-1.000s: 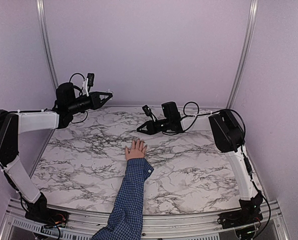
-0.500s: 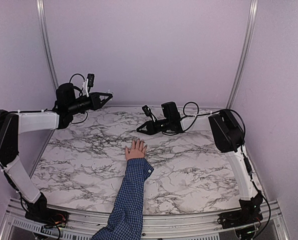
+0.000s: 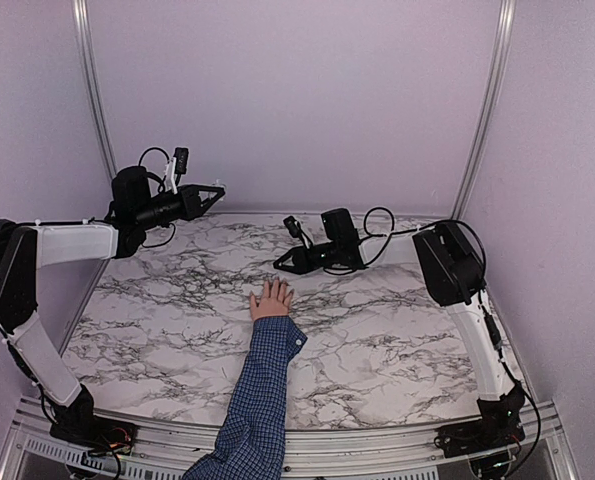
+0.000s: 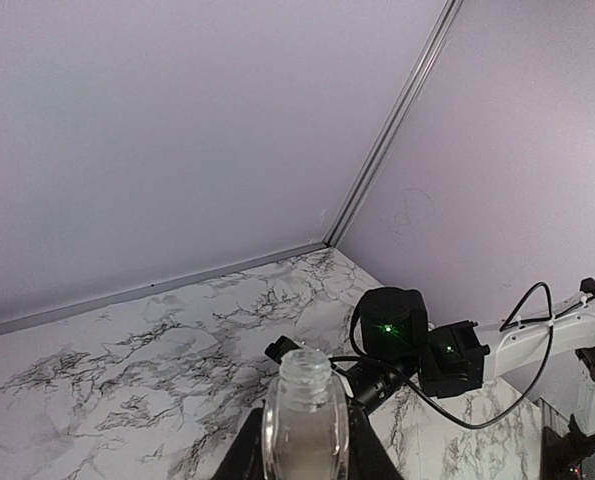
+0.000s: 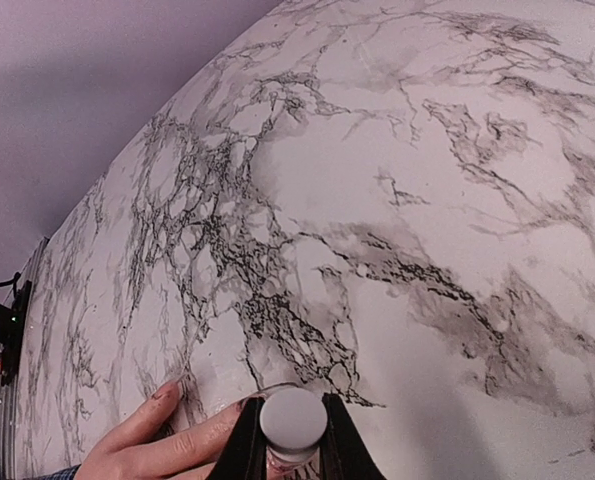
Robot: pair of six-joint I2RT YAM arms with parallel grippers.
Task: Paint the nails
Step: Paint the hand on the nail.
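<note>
A small light-skinned hand (image 3: 270, 300) with a blue checked sleeve (image 3: 262, 385) lies flat on the marble table (image 3: 157, 310), fingers spread. Its nails are too small to make out in the top view. In the right wrist view one fingertip nail (image 5: 163, 392) looks darkened. My right gripper (image 3: 280, 264) hovers just beyond the fingertips, shut on a white round-topped brush cap (image 5: 293, 420). The brush itself is hidden under the cap. My left gripper (image 3: 215, 190) is raised at the back left, shut on a clear open glass bottle (image 4: 305, 410).
Purple walls with metal corner rails (image 3: 485, 110) close in the table at the back and sides. The right arm's wrist and cable (image 4: 417, 345) show in the left wrist view beyond the bottle.
My right gripper has barely moved. The left arm and the hand have not moved.
</note>
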